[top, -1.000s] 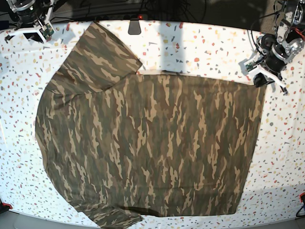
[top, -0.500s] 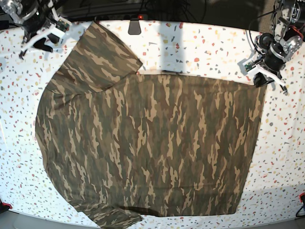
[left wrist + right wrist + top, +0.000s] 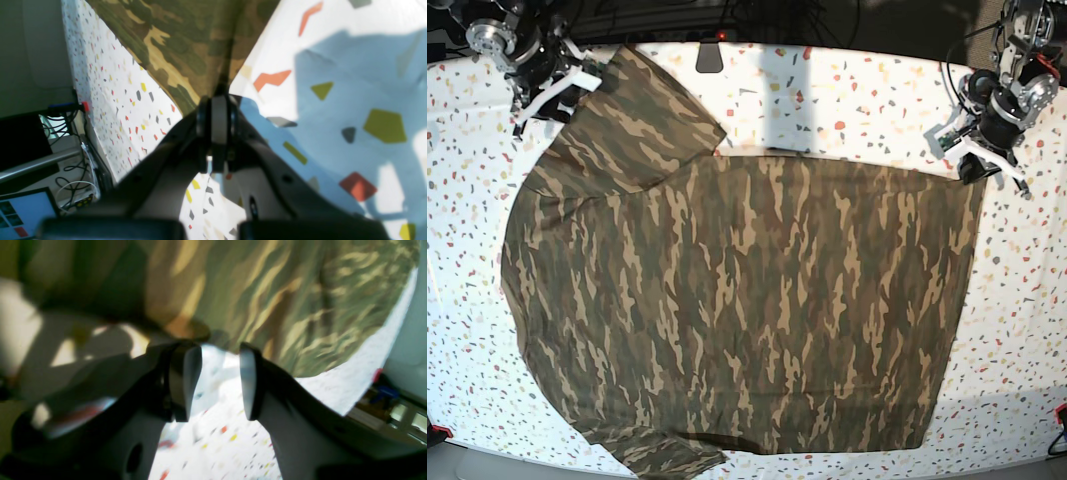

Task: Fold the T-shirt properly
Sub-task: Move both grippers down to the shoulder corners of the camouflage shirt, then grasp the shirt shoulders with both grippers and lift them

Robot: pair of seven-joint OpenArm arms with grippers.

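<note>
The camouflage T-shirt [image 3: 747,300] lies spread flat on the speckled table [image 3: 847,90], its sleeves at the left and its hem at the right. At the hem's far right corner my left gripper [image 3: 972,165] is shut on the cloth. The left wrist view shows that gripper [image 3: 218,100] closed, with the T-shirt [image 3: 186,43] drawn to a point at its tips. My right gripper [image 3: 547,98] sits at the far left sleeve's edge. In the right wrist view it [image 3: 218,355] is open with nothing between its fingers, and the sleeve [image 3: 267,290] lies just beyond them.
A dark object [image 3: 709,55] sits at the table's far edge by the sleeve. Red clamps mark the near corners [image 3: 437,432] [image 3: 1059,412]. Cables and a screen [image 3: 23,206] lie beyond the table's edge in the left wrist view.
My right arm has swung from the table's far left corner over to the sleeve's edge, and its jaws have spread. The left gripper has stayed shut at the hem corner.
</note>
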